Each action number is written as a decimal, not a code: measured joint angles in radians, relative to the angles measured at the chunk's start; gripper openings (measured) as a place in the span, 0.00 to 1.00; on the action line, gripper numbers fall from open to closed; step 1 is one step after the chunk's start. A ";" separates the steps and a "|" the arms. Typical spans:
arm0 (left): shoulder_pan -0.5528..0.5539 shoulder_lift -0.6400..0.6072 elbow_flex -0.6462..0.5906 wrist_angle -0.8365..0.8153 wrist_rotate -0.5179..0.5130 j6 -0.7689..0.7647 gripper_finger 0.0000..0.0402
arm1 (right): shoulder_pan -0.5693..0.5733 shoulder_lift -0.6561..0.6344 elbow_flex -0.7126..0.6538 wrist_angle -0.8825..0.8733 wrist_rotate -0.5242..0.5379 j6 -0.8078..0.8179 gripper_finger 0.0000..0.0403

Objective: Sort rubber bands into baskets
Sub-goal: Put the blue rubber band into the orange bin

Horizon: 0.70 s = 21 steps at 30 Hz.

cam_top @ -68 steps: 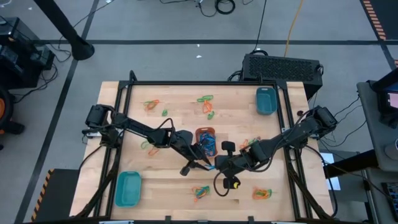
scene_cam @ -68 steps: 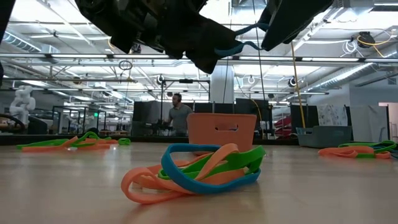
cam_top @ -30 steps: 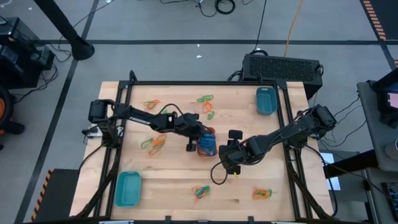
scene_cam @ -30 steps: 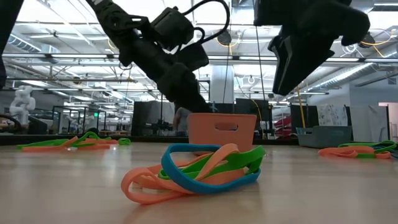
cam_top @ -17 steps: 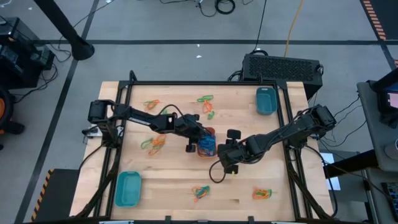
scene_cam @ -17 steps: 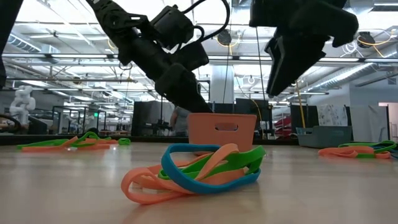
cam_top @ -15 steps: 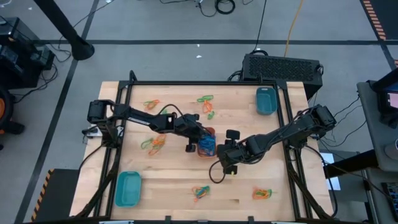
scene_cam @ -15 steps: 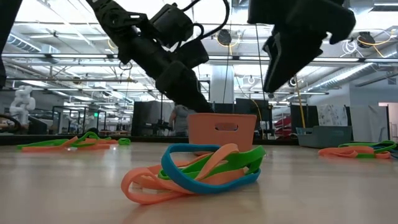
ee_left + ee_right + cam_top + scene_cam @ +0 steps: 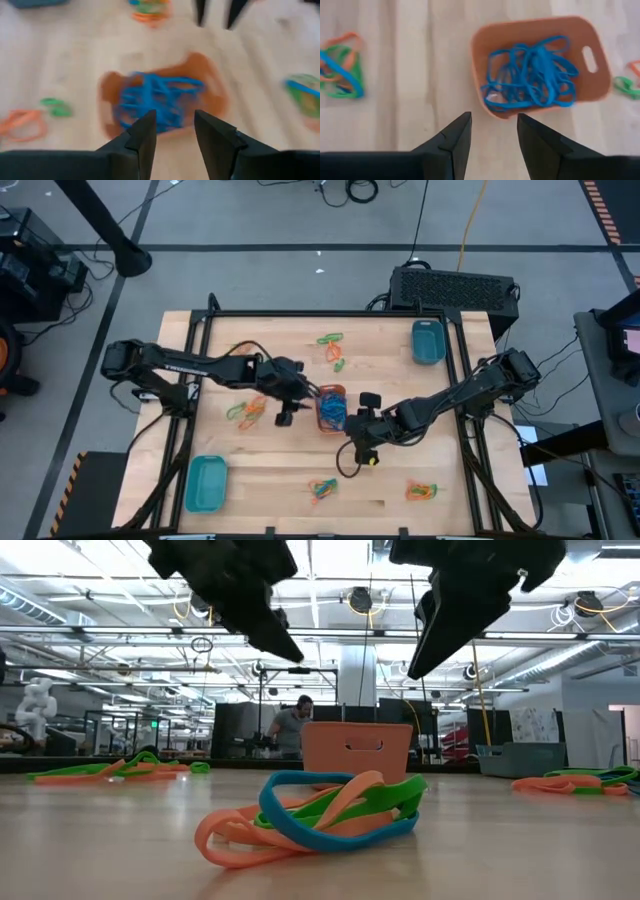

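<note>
Both the left gripper [image 9: 172, 127] and right gripper [image 9: 492, 132] hover open and empty over the orange basket [image 9: 482, 45] of blue bands [image 9: 532, 75]; loose bands [image 9: 310, 815] on the bench [image 9: 290, 470] look light and floppy, best pinched at one strand.

Wooden table [image 9: 390, 475]; black box [image 9: 455, 288] behind; person [image 9: 292, 728] in background.

Middle basket [image 9: 331, 408] at bench [image 9: 290, 470] centre, tangle of rubber bands [image 9: 333, 412] inside. Second basket [image 9: 427, 341] at 2 o'clock, third [image 9: 206, 482] at 8 o'clock. Left end effector [image 9: 300, 392] at 9 o'clock of middle basket, right end effector [image 9: 352, 425] at 4 o'clock. Loose bands [image 9: 322, 490] at 6 o'clock.
</note>
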<state>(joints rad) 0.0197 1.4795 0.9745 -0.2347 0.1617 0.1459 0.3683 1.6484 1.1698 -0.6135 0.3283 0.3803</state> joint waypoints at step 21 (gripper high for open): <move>-0.353 0.248 -0.043 0.497 0.165 -0.384 0.35 | 0.069 0.167 0.001 0.307 -0.130 -0.238 0.37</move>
<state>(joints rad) -0.3334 1.7279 0.9314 0.2622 0.3263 -0.2382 0.4370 1.8152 1.1706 -0.3065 0.1982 0.1425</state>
